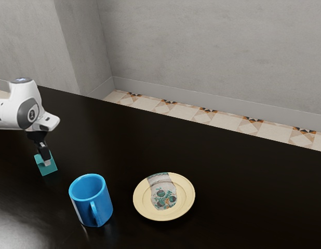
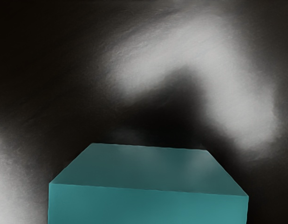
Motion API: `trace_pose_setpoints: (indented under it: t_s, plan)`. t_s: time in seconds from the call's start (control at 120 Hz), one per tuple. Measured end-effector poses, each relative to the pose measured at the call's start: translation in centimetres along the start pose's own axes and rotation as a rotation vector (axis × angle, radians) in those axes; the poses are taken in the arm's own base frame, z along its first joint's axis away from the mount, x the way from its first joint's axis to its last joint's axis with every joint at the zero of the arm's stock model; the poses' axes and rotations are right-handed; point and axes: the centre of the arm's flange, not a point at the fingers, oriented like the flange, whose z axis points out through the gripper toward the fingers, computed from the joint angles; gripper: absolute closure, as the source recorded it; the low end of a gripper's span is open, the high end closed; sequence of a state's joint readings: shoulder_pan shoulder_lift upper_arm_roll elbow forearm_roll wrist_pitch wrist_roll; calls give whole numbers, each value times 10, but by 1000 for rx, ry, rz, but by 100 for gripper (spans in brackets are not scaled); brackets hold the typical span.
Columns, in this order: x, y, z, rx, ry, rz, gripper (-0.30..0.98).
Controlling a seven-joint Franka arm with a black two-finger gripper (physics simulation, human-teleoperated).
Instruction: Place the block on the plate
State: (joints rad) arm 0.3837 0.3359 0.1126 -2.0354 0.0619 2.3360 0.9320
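Blue mug [image 1: 91,199]: upright near the front of the exterior view, open rim up, handle turned toward the camera.
Plate [image 1: 184,198]: round, pale yellow, just beside the mug toward the exterior view's right, with a grey, leafy patterned patch across its middle.
Teal block [image 1: 50,169]: beyond the mug toward the exterior view's left, well apart from the plate; the wrist view has its upper face and one side close under the hand.
Gripper [image 1: 46,160]: black, pointing down at the block; I cannot tell whether it is clamped on it.
Arm [image 1: 15,111]: white, coming in from the exterior view's left.
Table [image 1: 243,176]: black, glossy, with pale glare.
Floor [image 1: 171,108]: patterned tiles past the table.
Wall [image 1: 212,46]: plain grey, farthest back.
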Motion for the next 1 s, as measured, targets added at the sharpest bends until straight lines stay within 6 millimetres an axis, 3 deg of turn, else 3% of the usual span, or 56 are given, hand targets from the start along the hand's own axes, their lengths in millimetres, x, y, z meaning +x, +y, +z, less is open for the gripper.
trace_pose_setpoints:
  t_s: [0.342,0.675,1.0]
  plan:
    - [-3,-3,16,-22,11,5,0]
    - [-2,-4,16,-18,19,14,25]
    - [0,-4,9,-5,26,23,29]
